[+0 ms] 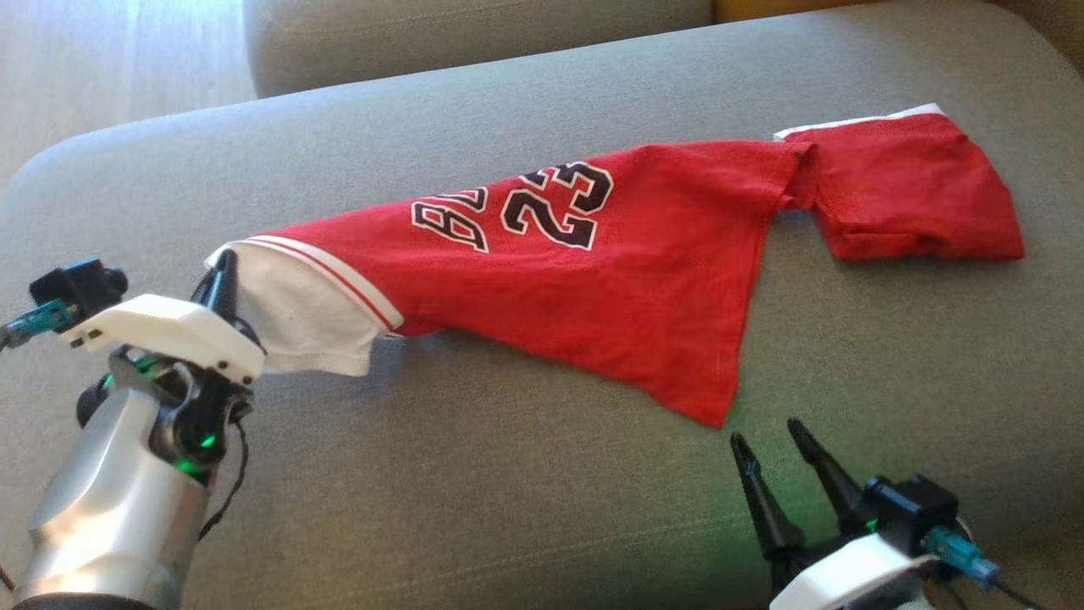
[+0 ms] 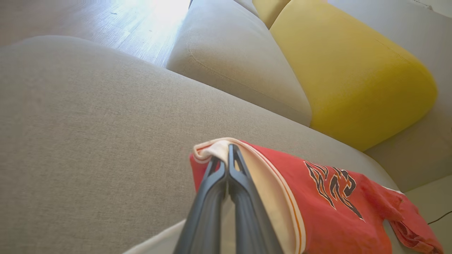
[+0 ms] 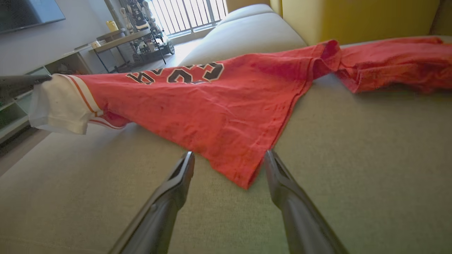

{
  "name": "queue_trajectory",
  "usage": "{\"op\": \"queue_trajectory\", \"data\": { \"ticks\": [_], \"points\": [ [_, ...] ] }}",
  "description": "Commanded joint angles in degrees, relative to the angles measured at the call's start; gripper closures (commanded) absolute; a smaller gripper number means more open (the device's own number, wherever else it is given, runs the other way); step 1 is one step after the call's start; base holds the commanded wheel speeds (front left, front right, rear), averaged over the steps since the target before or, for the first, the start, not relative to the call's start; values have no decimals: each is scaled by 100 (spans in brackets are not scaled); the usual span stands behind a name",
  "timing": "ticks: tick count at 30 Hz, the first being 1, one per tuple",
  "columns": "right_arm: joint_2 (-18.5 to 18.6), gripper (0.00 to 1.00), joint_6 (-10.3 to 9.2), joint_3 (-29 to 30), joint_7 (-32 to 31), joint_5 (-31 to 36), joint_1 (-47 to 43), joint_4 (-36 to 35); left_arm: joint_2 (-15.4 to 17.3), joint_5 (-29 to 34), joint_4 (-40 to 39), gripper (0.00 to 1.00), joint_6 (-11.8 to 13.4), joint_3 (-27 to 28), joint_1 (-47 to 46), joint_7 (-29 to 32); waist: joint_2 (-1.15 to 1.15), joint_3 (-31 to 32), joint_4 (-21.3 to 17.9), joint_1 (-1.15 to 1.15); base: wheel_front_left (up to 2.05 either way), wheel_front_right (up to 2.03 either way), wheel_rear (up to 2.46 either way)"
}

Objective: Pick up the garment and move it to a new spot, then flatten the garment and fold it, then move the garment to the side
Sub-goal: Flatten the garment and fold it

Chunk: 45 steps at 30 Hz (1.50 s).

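Finding: left claw (image 1: 224, 264) clamped on white sleeve (image 1: 305, 313) of garment (image 1: 610, 288) above sofa cushion (image 1: 474, 508). The right claw (image 1: 766, 432) stands wide and empty beside hem corner (image 1: 716, 413). Risk: a one-sided pull may bunch the fabric, or the sleeve may slip.

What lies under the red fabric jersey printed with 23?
Grey woven sofa cushion shows beneath the white striped end, which the shut left gripper holds raised. Under the flat red jersey body, anything is covered.
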<state>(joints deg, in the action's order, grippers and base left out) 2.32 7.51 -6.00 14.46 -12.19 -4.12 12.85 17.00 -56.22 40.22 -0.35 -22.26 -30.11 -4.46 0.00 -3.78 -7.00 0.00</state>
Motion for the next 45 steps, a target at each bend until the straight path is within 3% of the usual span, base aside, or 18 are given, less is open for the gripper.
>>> {"op": "queue_trajectory", "data": {
  "ticks": [1, 2, 3, 4, 5, 11, 15, 17, 20, 22, 24, 26, 27, 32, 37, 41, 45],
  "points": [
    [55, 0, -2, -159, 54, -24, 211, -28, 314, 19, -113, 100, -76, 233, -249, -133, 0, -18, 52, 0, 0, 0, 0],
    [55, 0, -2, -161, 54, -34, 249, 98, 336, 43, -86, 100, -142, 220, -218, -207, 0, -24, 67, 0, 0, 0, 0],
    [55, 0, -2, -173, 54, -64, 300, 238, 339, 54, -82, 79, -248, 202, -190, -282, 0, -30, 80, 0, 0, 0, 0],
    [55, 0, -2, -168, 54, -121, 362, 390, 347, 87, -98, 4, -348, 174, -171, -393, 0, -37, 90, 0, 0, 0, 0],
    [55, 0, -2, -193, 54, -220, 443, 536, 341, 92, -98, 0, -395, 194, -154, -535, 0, -50, 100, 0, 0, 0, 0],
    [55, 0, -2, -474, 54, -605, 1096, 1509, 434, 556, -125, 0, -371, 124, -130, -956, 0, -144, 175, 0, 0, 0, 0],
    [55, 0, -2, -576, 54, -772, 1458, 2182, 511, 1136, -664, 0, -84, 200, 49, -1045, 0, -166, 300, 0, 0, 0, 0],
    [55, 0, -2, -590, 54, -881, 1606, 2595, 445, 1595, -1518, 0, 239, 649, 471, -1051, 0, -164, 425, 0, 0, 0, 0],
    [55, 1, -2, -651, 54, -985, 1667, 2814, 346, 1913, -2095, 0, 393, 909, 891, -1052, 0, -164, 499, 0, 0, 0, 0],
    [55, 14, -2, -666, 54, -1054, 1718, 2912, 214, 2160, -2572, 0, 473, 1092, 1342, -1053, 0, -168, 564, 0, 0, 0, 0],
    [55, 41, -2, -648, 54, -1063, 1748, 2941, 79, 2397, -2972, 0, 539, 1239, 1755, -1053, 0, -180, 612, 0, 0, 0, 0],
    [55, 84, -2, -614, 54, -1019, 1765, 2930, -83, 2565, -3280, 0, 567, 1347, 2128, -1053, 0, -198, 642, 0, 0, 0, 0],
    [55, 100, -2, -582, 54, -977, 1776, 2904, -161, 2632, -3387, 0, 574, 1396, 2285, -1053, 0, -213, 653, 0, 0, 0, 0],
    [55, 100, -2, -454, 54, -862, 1760, 2769, -376, 2952, -3710, 0, 371, 1442, 2857, -1054, 0, -295, 655, 0, 0, 0, 0],
    [55, 100, -2, -407, 54, -721, 1751, 2632, -239, 3238, -3435, 0, -192, 1184, 2963, -1054, 0, -402, 619, 0, 0, 0, 0],
    [55, 100, -2, -500, 54, -744, 1788, 2510, -54, 3494, -2944, 0, -293, 1034, 2763, -1044, 0, -518, 578, 0, 0, 0, 0],
    [55, 100, -2, -599, 54, -791, 1857, 2416, 137, 3861, -2380, 0, -183, 923, 2438, -1031, 0, -662, 525, 0, 0, 0, 0]
  ]
}}
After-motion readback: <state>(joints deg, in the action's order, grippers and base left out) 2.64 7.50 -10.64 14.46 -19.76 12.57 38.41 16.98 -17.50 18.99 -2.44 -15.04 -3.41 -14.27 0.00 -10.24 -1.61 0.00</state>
